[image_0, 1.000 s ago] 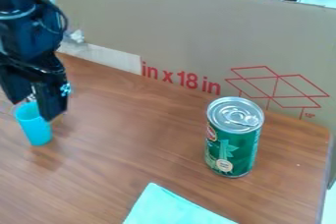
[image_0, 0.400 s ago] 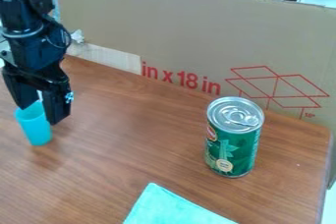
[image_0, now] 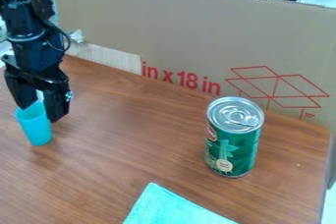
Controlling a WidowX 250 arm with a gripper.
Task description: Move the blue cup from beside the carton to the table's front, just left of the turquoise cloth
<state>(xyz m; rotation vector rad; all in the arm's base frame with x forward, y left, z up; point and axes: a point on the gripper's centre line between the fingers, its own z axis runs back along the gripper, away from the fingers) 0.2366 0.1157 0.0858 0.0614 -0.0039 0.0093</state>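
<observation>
Cup's inside, I can't make out; the blue cup stands by the gripper's parted fingers, the green can closed.

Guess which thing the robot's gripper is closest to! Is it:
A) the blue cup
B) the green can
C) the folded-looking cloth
A, because the black gripper is down at the rim of the blue cup, while the green can and the cloth are farther away across the table.
</observation>
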